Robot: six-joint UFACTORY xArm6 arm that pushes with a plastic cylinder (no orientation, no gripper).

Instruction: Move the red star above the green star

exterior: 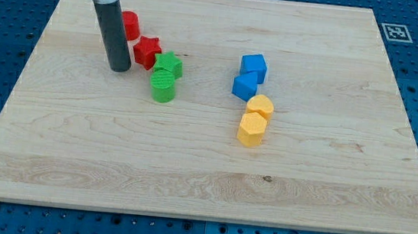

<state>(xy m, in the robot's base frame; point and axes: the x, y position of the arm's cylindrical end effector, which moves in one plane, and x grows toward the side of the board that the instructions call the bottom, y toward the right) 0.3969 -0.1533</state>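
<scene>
Tip (120,70) down on bench (203,178), just left of red star (147,51), small gap visible. No hand on this rig, only the rod, so nothing grasped. Red star touching green star (169,66) at its upper left, not directly above. Second green block (162,87), shape unclear, right below green star, touching. Another red block (130,25) toward view's top-left of red star, partly hidden behind rod. Two blue blocks (248,76) stacked diagonally mid-bench, two yellow blocks (255,120) just beneath them. Fiducial tag (396,31) at bench's top-right corner.
</scene>
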